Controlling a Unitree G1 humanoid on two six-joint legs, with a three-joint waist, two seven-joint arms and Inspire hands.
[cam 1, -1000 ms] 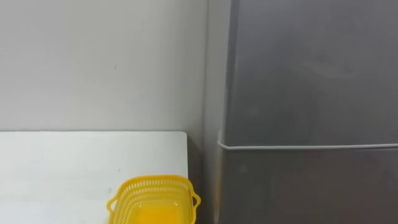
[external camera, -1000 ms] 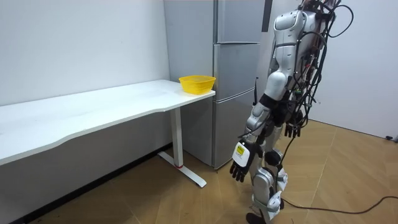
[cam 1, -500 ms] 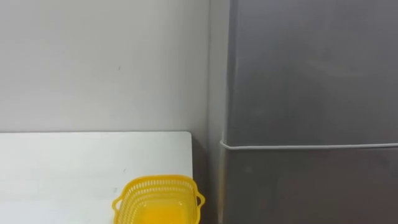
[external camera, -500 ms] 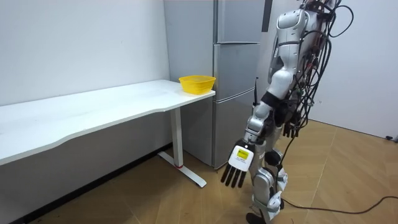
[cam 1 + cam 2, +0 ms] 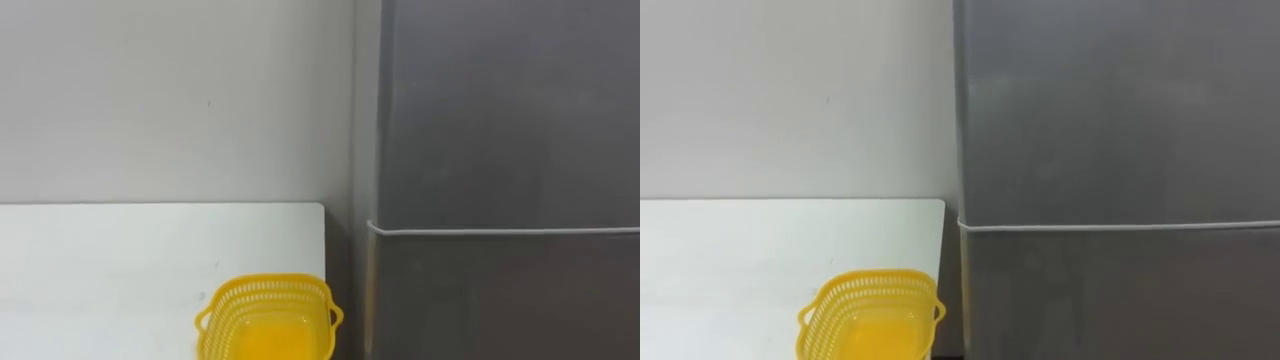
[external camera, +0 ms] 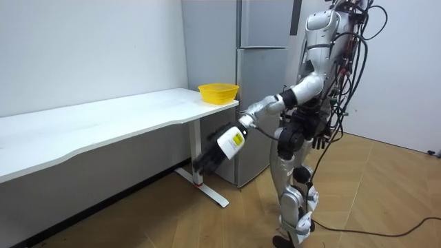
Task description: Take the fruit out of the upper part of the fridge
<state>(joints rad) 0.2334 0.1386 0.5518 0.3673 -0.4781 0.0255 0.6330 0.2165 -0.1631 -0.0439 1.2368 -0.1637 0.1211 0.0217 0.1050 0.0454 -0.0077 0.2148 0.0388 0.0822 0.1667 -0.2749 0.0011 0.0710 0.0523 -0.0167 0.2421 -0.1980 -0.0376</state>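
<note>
Approach step: tall grey metal fridge [image 5: 500, 110] at 3 o'clock, upper door shut, your item hidden inside. Left hand [image 6: 231, 140] reaches low ahead, open. Next you must raise it to the upper door's edge.

A long white counter [image 6: 103, 122] with a curved front edge stands along a plain pale wall [image 6: 89, 48], carried on a slim white metal leg [image 6: 196, 148] with a flat foot. The light brown wooden floor [image 6: 386, 207] is laid in angled planks, evenly lit.
</note>
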